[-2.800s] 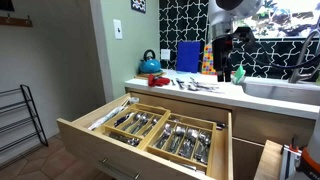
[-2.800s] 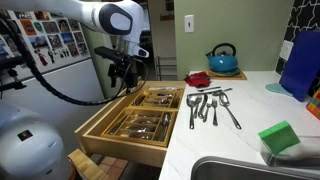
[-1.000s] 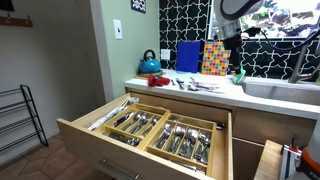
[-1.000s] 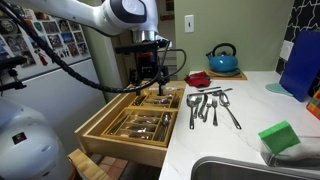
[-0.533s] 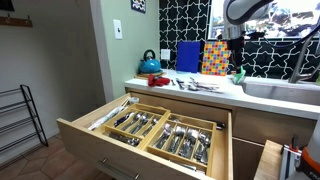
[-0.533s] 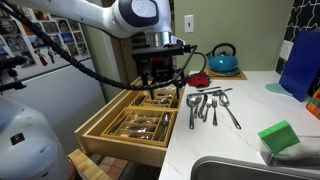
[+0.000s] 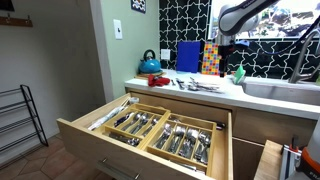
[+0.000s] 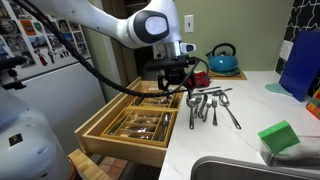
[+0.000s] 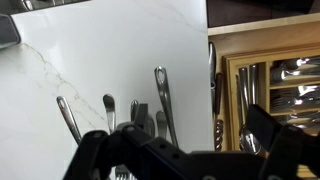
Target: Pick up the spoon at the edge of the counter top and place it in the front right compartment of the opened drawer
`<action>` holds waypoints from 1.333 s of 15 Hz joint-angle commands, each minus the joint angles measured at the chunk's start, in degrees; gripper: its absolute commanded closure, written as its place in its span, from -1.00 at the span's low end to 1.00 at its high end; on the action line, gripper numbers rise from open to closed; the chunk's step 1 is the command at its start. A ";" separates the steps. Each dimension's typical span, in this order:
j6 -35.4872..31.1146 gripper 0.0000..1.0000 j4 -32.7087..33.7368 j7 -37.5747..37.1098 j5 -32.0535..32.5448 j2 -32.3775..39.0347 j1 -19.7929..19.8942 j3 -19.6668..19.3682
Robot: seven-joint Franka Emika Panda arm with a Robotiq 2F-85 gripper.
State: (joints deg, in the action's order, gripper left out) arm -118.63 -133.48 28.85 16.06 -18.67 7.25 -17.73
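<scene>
White counter top [image 7: 232, 95] runs under a black-and-white patterned wall in an exterior view. The drawer [image 7: 90, 140] stands pulled out below it, its wooden trays full. From here the spoon is lost among the loose cutlery [image 7: 196, 84].

In an exterior view the gripper [image 8: 173, 82] hangs at the counter's front edge, near the slim, shiny spoon [image 8: 190, 108] lying closest to that edge. Papers on the fridge [image 8: 50, 40] are too small to read.

In the wrist view the spoon's handle points away. The fingers [image 9: 268, 128] are spread wide and empty, partly cut off.
</scene>
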 commanded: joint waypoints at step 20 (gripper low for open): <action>-11.19 -0.25 6.40 21.72 -13.77 17.24 2.27 0.57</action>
State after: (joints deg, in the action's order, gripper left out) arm -128.06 -128.51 46.59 5.39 -4.30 8.14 -18.01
